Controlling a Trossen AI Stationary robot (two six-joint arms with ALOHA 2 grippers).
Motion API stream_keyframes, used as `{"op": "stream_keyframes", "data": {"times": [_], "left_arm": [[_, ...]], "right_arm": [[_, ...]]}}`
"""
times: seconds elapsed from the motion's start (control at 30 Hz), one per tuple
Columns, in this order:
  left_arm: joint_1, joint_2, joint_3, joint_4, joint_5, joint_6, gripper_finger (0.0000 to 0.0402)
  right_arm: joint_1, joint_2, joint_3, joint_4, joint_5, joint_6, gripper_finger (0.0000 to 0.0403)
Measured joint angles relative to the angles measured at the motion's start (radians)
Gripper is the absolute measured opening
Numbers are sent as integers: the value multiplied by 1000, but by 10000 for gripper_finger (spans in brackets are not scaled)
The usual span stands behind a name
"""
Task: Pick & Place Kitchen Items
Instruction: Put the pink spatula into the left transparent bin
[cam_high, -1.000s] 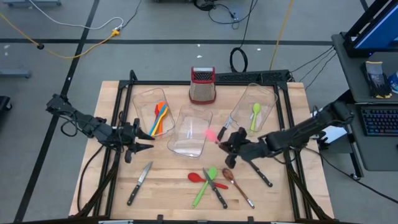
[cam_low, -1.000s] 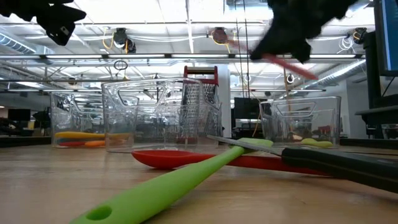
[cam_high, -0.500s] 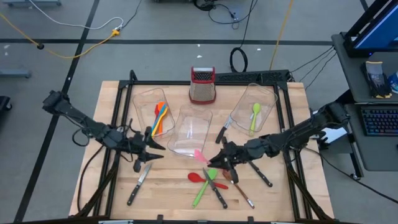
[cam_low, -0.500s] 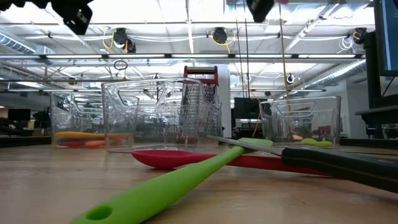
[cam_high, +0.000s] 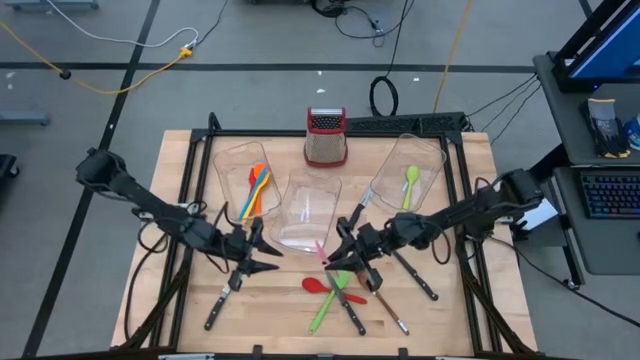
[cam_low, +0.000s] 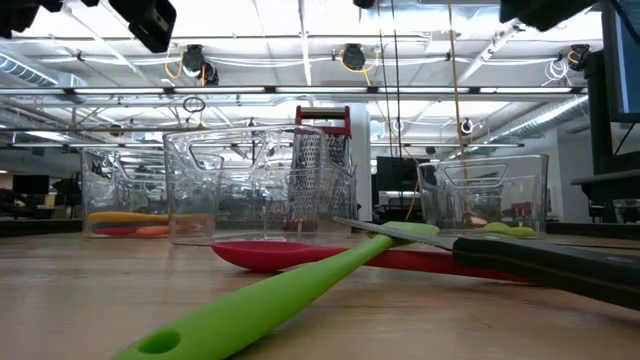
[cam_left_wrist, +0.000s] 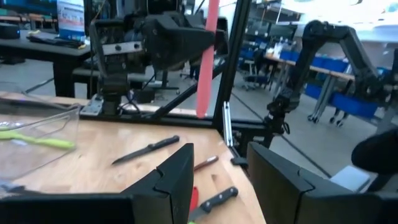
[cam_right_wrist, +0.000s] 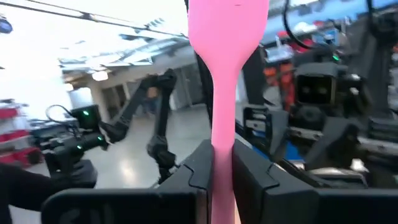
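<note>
The right gripper (cam_high: 338, 250) is closed on a pink spatula (cam_right_wrist: 222, 81), whose handle is pinched between the two dark fingers (cam_right_wrist: 198, 171) while the flat blade stands up past them; in the high view only a small pink tip (cam_high: 322, 250) is seen at the gripper, just off the near edge of the middle clear bin (cam_high: 305, 208) and above the table (cam_high: 270, 305). The left gripper (cam_high: 262, 255) is held with its fingers (cam_left_wrist: 176, 177) spread apart and nothing between them, above the wood near a black-handled knife (cam_high: 224, 294); it faces the right gripper across a small gap, and the pink spatula (cam_left_wrist: 207, 59) is seen upright from the left wrist view. On the table near the right gripper, a green spatula (cam_high: 326, 300), a red spoon (cam_high: 320, 286), a second black-handled knife (cam_high: 345, 300) and a brown spoon (cam_high: 383, 302) are gathered in a loose cluster, the knife lying across the green spatula. Another black-handled knife (cam_high: 414, 277) lies under the right arm. In the left clear bin (cam_high: 232, 170) a bundle of orange, yellow and blue utensils (cam_high: 257, 190) is piled; in the right clear bin (cam_high: 425, 160) a light green spoon (cam_high: 410, 185) is resting. A red-topped grater (cam_high: 326, 137) stands behind the bins.
</note>
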Motion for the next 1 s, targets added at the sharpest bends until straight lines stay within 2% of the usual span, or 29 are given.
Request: {"op": "stream_keyframes", "data": {"times": [0.13,0.33,0.47,0.67,1.0], "left_arm": [[2,76,0,130,4,0,152],[41,194,38,256,105,-26,152],[72,276,114,259,150,-27,152],[128,388,238,257,280,-21,152],[191,496,334,256,344,-43,152]], "right_arm": [[-10,59,0,135,-56,16,25],[-24,125,1,241,-86,48,25],[-26,149,1,276,-86,64,25],[-25,152,2,284,-87,85,26],[-20,152,2,299,-114,94,27]]}}
